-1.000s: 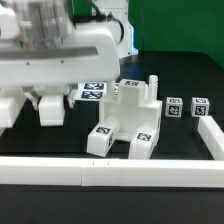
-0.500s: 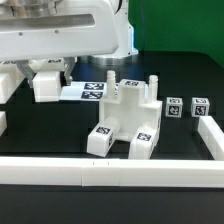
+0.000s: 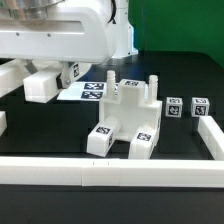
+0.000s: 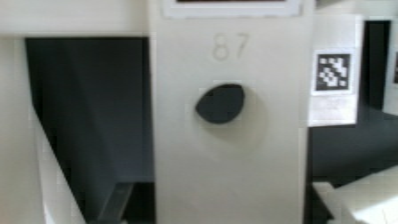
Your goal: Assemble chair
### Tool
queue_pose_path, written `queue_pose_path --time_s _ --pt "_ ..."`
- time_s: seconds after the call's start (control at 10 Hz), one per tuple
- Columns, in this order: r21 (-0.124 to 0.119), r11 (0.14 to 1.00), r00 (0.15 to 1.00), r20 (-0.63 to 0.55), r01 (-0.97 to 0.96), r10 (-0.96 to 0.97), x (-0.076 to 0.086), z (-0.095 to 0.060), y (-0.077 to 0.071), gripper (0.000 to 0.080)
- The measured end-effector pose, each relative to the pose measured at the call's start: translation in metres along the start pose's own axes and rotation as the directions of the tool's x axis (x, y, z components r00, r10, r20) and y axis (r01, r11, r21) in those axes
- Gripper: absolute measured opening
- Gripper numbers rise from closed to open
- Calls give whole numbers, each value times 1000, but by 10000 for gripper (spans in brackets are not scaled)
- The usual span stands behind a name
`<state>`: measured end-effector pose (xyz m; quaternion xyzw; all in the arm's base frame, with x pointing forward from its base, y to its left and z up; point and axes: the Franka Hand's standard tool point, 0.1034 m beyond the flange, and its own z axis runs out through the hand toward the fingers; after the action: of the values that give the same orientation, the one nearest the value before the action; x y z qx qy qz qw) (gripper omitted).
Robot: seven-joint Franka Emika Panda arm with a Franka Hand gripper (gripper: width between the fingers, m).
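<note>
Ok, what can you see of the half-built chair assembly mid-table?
The chair assembly is chunky matte-white plastic: a slab with two posts standing upright at its far side and two blocky ends nearer the camera, each carrying a black-and-white tag. It sits on the black table, clear of the small cubes to the exterior view's right.

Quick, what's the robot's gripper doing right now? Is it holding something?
Gripper: closed, holding a white chair piece that has a round hole in it.
</note>
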<state>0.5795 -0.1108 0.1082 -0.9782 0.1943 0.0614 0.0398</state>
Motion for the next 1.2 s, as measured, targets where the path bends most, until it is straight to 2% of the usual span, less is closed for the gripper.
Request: queue_pose_path --time_s 0.1,0.3,0.4,0.6,0.7,1.0,1.1,1.2 --pt "7 1000 1000 -1 0 0 -5 -7 -3 284" --pt "24 1000 1000 -17 -8 9 -16 -26 -25 284" --pt "28 999 999 -24 -22 23 -20 -31 -42 284" --pt "26 999 999 -26 -43 44 -29 -29 -83 284" --pt "23 999 999 -36 -35 36 -29 -25 -90 284" --pt "22 999 999 -33 -36 36 -30 -23 -89 284" --pt "25 999 998 -48 -27 28 -35 -23 -97 284" --pt "9 1000 998 -57 -8 9 -39 -20 -106 284"
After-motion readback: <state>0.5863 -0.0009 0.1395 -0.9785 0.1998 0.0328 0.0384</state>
